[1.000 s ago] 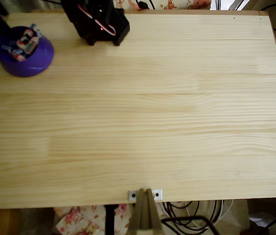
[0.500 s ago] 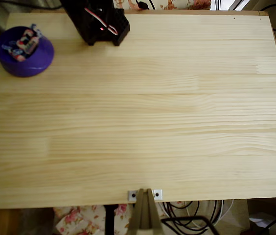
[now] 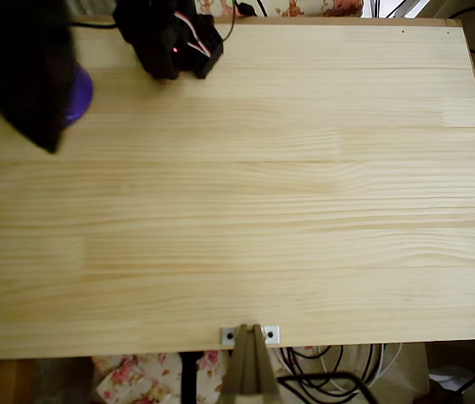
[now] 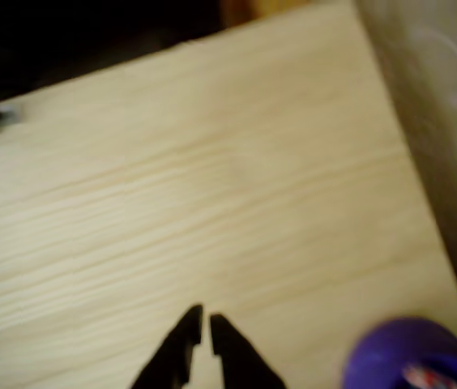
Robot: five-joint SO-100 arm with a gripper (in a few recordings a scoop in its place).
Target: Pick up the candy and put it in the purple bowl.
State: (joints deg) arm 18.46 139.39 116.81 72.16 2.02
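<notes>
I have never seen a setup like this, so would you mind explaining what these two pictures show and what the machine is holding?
This is a small robot arm mounted at the far edge of a wooden table. One picture comes from a fixed camera looking straight down. The other comes from a camera riding on the arm's wrist, so the two dark fingers of the gripper show at the bottom, nearly closed, with nothing between them. The purple bowl sits at the lower right of the wrist view, with a bit of red-and-white wrapper, probably the candy, inside. From above, a large dark blurred shape covers most of the bowl; I cannot tell what it is.
</notes>
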